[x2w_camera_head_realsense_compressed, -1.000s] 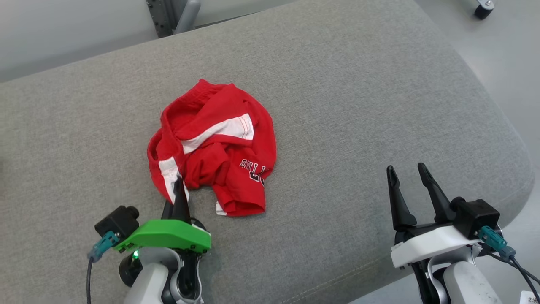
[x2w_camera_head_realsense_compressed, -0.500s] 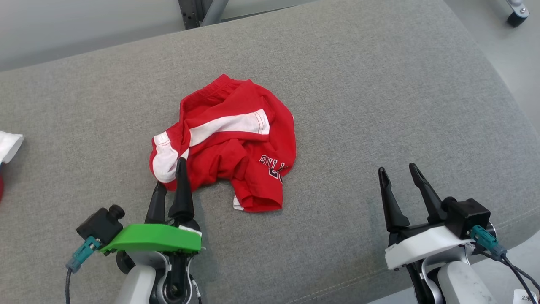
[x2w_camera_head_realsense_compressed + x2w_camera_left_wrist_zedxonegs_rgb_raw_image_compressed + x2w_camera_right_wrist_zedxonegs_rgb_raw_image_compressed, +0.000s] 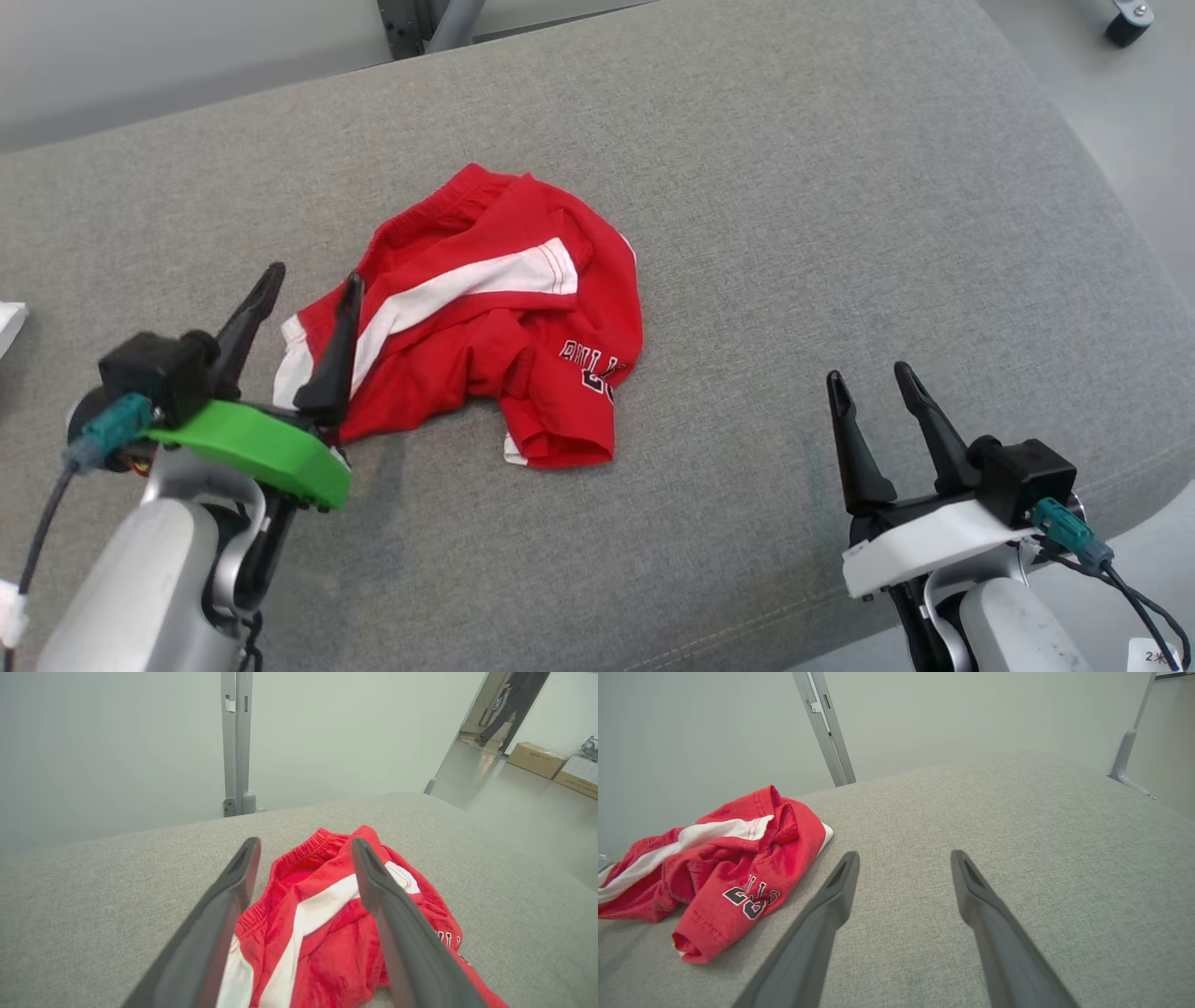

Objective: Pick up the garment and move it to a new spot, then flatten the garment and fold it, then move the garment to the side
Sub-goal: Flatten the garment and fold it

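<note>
The garment (image 3: 504, 317) is a pair of red shorts with white stripes and dark lettering, lying crumpled in the middle of the grey cushioned surface (image 3: 794, 205). My left gripper (image 3: 313, 278) hovers open over the garment's left edge, holding nothing; in the left wrist view its fingers (image 3: 224, 914) frame the garment (image 3: 322, 928). At the lower right, my right gripper (image 3: 866, 376) stands open and well clear of the cloth. In the right wrist view the garment (image 3: 719, 868) lies to the left of the open right gripper (image 3: 903, 856).
A white object (image 3: 9, 322) peeks in at the far left edge of the surface. A metal post (image 3: 420, 19) rises behind the far edge, and a caster wheel (image 3: 1125, 19) sits on the floor top right. Cardboard boxes (image 3: 535, 758) and a distant person (image 3: 511, 704) show beyond a doorway.
My left gripper opened, let go of the garment's left edge, and moved up and to the left. The garment's left side now lies pulled out wider. The right gripper stayed open.
</note>
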